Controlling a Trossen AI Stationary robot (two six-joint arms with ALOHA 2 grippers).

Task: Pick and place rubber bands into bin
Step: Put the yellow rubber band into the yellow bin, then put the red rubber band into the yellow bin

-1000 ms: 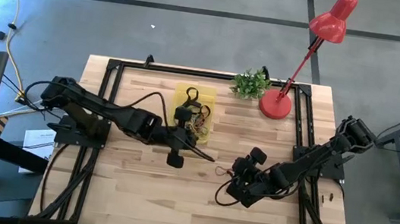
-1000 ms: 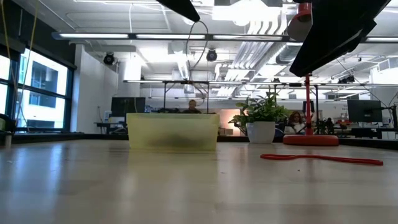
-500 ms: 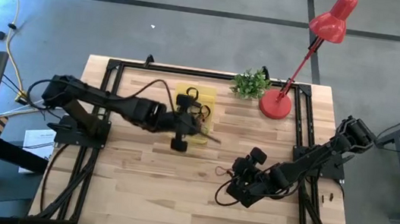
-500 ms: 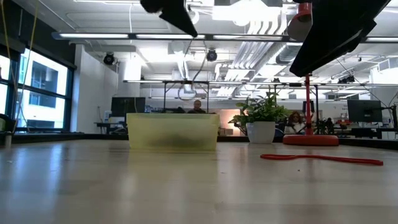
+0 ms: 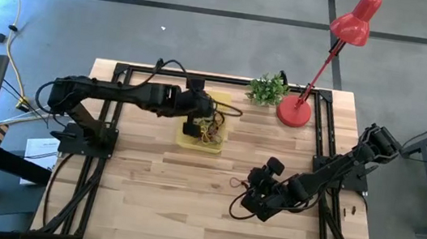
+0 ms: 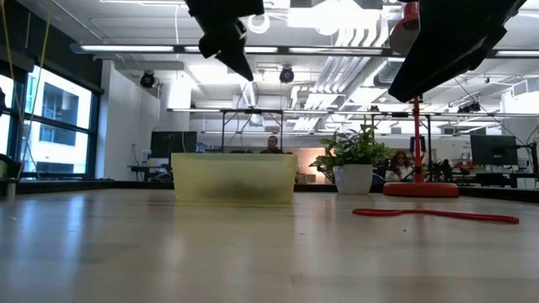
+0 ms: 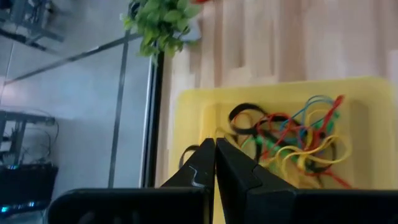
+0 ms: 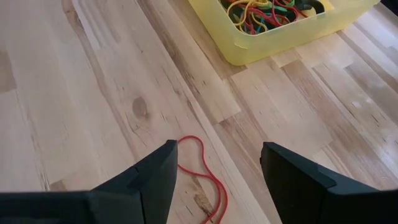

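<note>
Two hands are in service. My left hand (image 5: 190,122) hangs over the back-left part of the bin (image 7: 193,102), its fingers (image 7: 239,177) pressed flat together with nothing visible between them. The bin, a shallow yellow plastic tray with low translucent walls, sits at the back centre of the counter (image 5: 148,185) and holds a tangle of rubber bands (image 7: 292,140): thin, limp loops in red, yellow, green, blue and black. A potted plant (image 5: 267,88) and a red lamp (image 5: 294,111) stand just right of it.

My right hand (image 5: 246,199) waits low at the right front with fingers (image 8: 158,171) partly open, straddling a red band (image 8: 202,165) that lies in a slack curl on the smooth pale wood, well apart from the bin.

Risks, as I judge them: the band lies flat, so closing fingers may slide over it or scrape the wood. Being springy, a poorly pinched band could flick away. A loop may cling to a finger on release over the bin.
</note>
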